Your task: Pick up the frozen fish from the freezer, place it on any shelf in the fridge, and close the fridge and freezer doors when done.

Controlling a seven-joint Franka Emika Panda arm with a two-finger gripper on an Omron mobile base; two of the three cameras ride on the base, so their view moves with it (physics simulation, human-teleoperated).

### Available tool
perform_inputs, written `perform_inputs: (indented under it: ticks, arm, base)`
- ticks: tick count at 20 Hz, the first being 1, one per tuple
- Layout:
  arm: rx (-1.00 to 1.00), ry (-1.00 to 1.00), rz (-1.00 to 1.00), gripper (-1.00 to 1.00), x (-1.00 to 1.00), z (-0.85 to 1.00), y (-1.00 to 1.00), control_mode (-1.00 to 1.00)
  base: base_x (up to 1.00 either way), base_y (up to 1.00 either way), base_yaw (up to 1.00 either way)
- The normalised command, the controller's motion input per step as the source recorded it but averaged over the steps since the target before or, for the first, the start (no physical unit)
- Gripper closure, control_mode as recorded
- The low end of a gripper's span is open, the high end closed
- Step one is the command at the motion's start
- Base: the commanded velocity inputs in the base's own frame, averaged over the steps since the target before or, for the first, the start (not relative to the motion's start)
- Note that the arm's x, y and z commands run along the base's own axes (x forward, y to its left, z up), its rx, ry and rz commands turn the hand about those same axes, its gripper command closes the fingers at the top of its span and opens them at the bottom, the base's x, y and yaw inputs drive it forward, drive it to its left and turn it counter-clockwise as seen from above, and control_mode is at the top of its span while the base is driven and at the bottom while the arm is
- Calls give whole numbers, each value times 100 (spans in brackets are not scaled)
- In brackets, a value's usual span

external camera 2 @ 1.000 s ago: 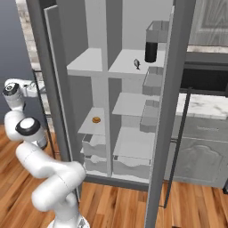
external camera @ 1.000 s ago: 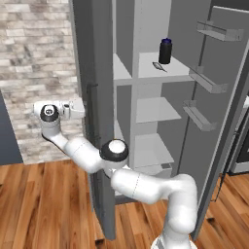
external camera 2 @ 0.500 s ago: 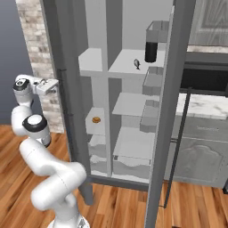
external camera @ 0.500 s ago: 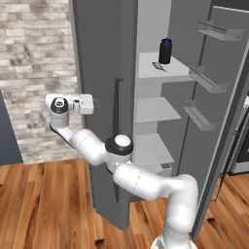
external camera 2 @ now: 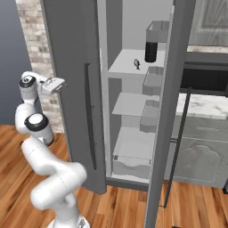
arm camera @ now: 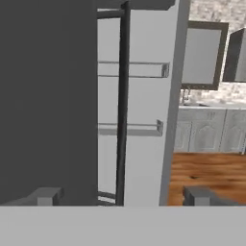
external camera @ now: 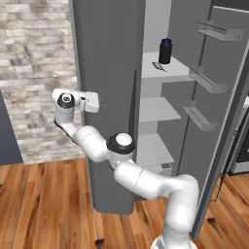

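left base view: gripper (external camera: pixel 101 101) mid-left, jaws spread, empty, against the freezer door (external camera: pixel 104 73). frozen fish (external camera: pixel 158 66) upper right on a fridge shelf (external camera: pixel 165 73) beside the dark bottle (external camera: pixel 166 50).
right base view: fish (external camera 2: pixel 137 64) upper centre; fridge door (external camera 2: pixel 171 111) open.
hand view: fingertips (arm camera: pixel 46 196) apart, door handle (arm camera: pixel 122 105) between.

You see top fridge shelf (external camera: pixel 165 73) carrying frozen fish (external camera: pixel 158 66) near front edge, dark bottle (external camera: pixel 166 51) upright behind it.
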Motion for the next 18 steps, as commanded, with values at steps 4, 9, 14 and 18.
perform_inputs:
  ticks: [4,9,14,18]
  arm:
    - [0,-15,32,-100,1,6,-100,-100]
    - [0,-11,30,-100,19,6,-100,-100]
    - [0,-2,18,-100,49,7,-95,-100]
    - [5,3,17,-100,7,1,-61,-100]
  base:
    - [0,0,0]
    - [0,0,0]
    - [0,0,0]
    - [0,0,0]
